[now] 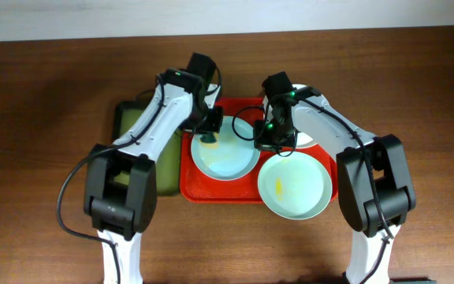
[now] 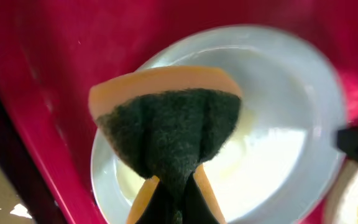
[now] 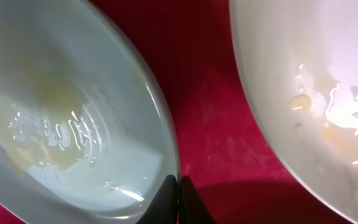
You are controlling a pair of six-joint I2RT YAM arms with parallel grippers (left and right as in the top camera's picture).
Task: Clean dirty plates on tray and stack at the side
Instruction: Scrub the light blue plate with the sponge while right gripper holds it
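The red tray [image 1: 191,185] holds a light blue plate [image 1: 231,158] with wet yellowish smears. My left gripper [image 1: 210,130] is shut on a yellow sponge with a dark green scouring face [image 2: 166,124], holding it on the plate's left part [image 2: 278,162]. My right gripper [image 1: 262,140] is shut on the plate's right rim [image 3: 160,124]; its fingers [image 3: 179,199] pinch the edge. The white plate [image 3: 316,93] lies on the tray to the right, mostly under my right arm [image 1: 310,140]. The mint green plate [image 1: 294,187], with a yellow smear, overlaps the tray's front right corner.
A narrower dark green tray [image 1: 124,118] lies left of the red tray, under my left arm. Brown wooden table [image 1: 38,158] surrounds both trays. Bare red tray floor [image 3: 210,112] shows between the blue and white plates.
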